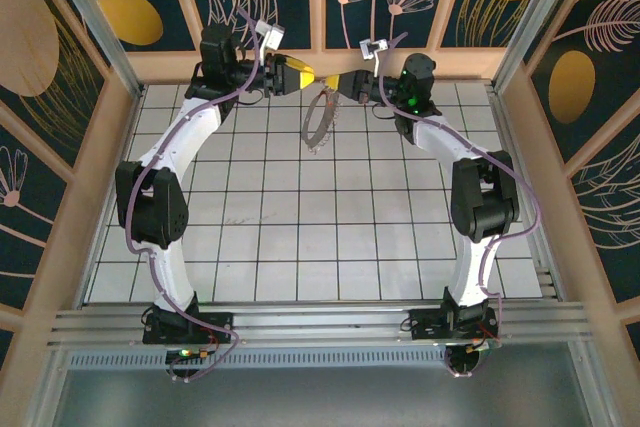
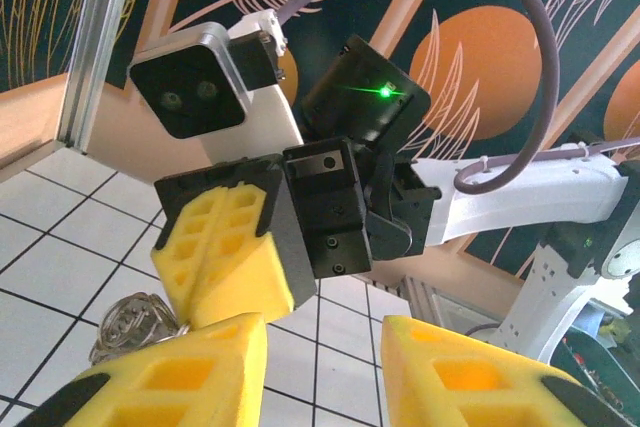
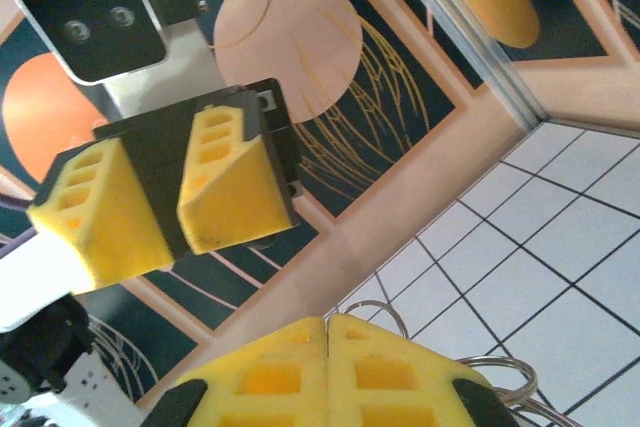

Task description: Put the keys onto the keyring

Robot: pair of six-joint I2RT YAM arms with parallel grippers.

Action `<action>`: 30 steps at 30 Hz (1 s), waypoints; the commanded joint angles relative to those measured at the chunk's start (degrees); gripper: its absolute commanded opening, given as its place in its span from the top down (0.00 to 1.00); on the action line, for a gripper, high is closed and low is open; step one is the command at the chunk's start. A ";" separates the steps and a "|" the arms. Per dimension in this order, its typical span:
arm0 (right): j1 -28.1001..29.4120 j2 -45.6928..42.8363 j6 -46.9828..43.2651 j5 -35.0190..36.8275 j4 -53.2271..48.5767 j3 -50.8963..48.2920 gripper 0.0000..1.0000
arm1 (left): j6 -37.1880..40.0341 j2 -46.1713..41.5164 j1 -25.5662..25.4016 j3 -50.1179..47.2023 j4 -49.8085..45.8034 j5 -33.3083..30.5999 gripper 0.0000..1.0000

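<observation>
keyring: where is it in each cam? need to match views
Top external: keyring at far centre, standing on edge over the grid.
Left wrist: bottom left, a silvery tangle low in the picture.
Right wrist: bottom right, loops at the lower edge.
Shared landmark: white gridded table.

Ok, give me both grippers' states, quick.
Left gripper: open, nothing seen between its fingers.
Right gripper: shut, apparently pinching the keyring.
</observation>
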 commanded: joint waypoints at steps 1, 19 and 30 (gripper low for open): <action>-0.41 -2.57 5.29 -3.92 10.42 -0.05 1.00 | -2.52 0.01 0.41 1.14 2.14 1.80 0.64; -1.34 2.99 25.43 -1.26 31.22 -0.18 1.00 | 0.10 0.61 0.57 0.86 -1.14 3.72 0.64; 0.83 4.61 23.15 -0.84 27.69 2.32 1.00 | 0.44 0.95 0.57 1.08 -1.31 4.95 0.64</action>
